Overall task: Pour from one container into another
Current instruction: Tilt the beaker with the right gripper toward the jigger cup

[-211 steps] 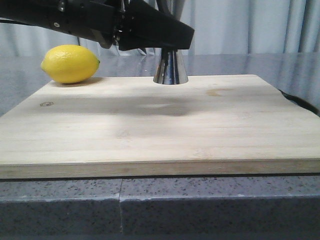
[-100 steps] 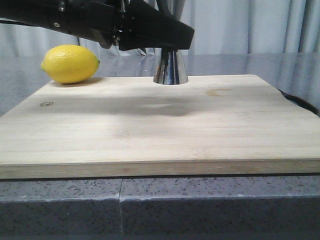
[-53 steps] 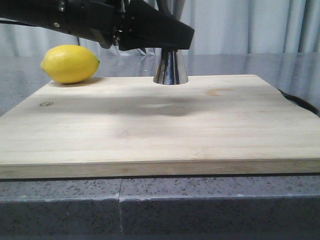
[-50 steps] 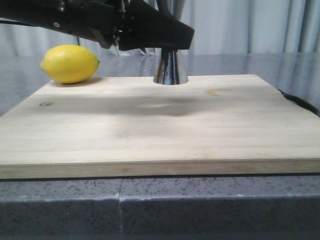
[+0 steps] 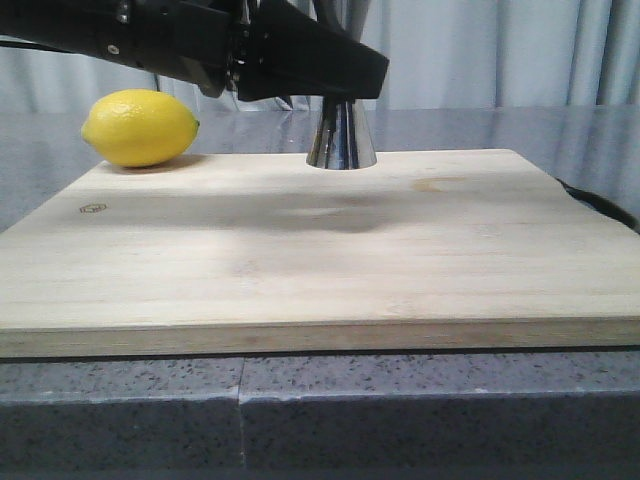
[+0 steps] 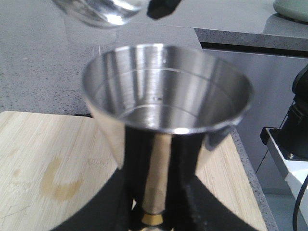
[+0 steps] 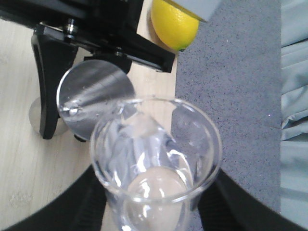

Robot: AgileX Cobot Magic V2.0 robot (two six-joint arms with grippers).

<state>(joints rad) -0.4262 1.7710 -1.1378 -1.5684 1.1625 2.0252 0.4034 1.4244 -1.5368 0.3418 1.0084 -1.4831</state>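
Note:
The steel jigger (image 5: 341, 137) is held above the far part of the wooden board (image 5: 300, 250). My left gripper (image 6: 154, 192) is shut on its narrow waist, just above the gold band (image 6: 154, 219). Its open cup (image 6: 166, 94) faces up. The clear glass beaker (image 7: 156, 154) is held in my right gripper (image 7: 156, 214), tilted, with its lip over the jigger's mouth (image 7: 94, 106). In the left wrist view the beaker (image 6: 103, 10) hangs just above the cup's far rim. Whether liquid is flowing I cannot tell.
A yellow lemon (image 5: 140, 127) lies at the board's far left corner, close to my left arm (image 5: 150, 35). The board rests on a grey speckled counter (image 5: 400, 410). A dark cable (image 5: 600, 205) runs past the board's right edge.

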